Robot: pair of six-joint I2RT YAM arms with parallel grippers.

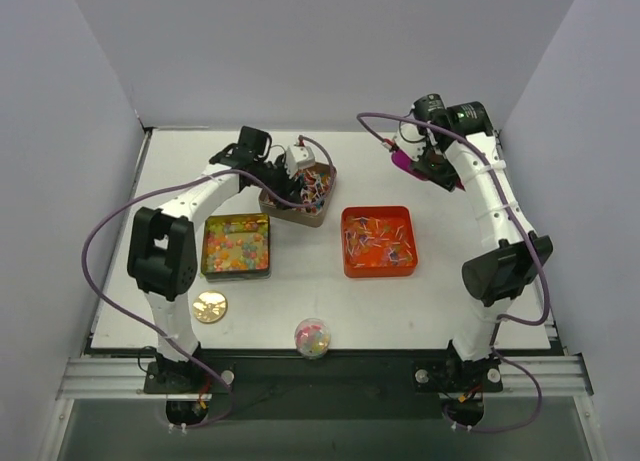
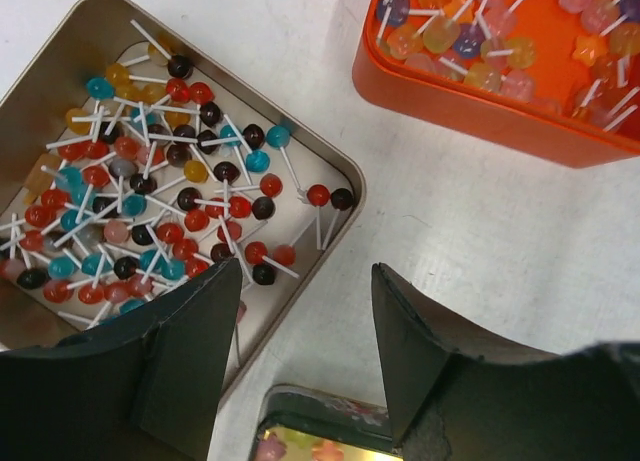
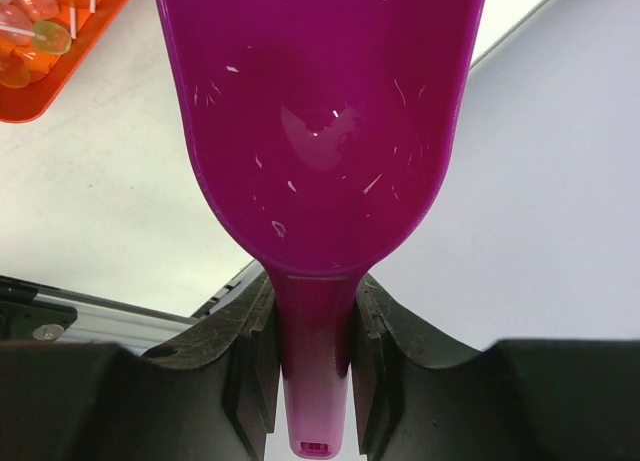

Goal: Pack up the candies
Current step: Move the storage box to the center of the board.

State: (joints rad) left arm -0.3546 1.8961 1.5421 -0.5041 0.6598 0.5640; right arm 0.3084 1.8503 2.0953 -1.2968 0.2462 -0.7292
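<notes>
Candies lie in three containers: small yellow, orange, green and pink pieces in a green tin (image 1: 237, 245), red, blue and dark ball lollipops (image 2: 150, 181) in a tan tin (image 1: 300, 199), and pastel lollipops in an orange tray (image 1: 379, 242). A small clear round jar (image 1: 313, 338) holds colourful sweets at the front edge. My left gripper (image 2: 305, 321) is open and empty, hovering over the near corner of the tan tin (image 2: 335, 171). My right gripper (image 3: 315, 351) is shut on the handle of a purple scoop (image 3: 320, 111), raised at the back right (image 1: 403, 161). The scoop bowl looks empty.
A round gold lid (image 1: 210, 306) lies at the front left. The orange tray shows at the upper right of the left wrist view (image 2: 480, 121) and the upper left of the right wrist view (image 3: 30, 91). The green tin's corner (image 2: 320, 443) is below my left fingers. Grey walls enclose the table.
</notes>
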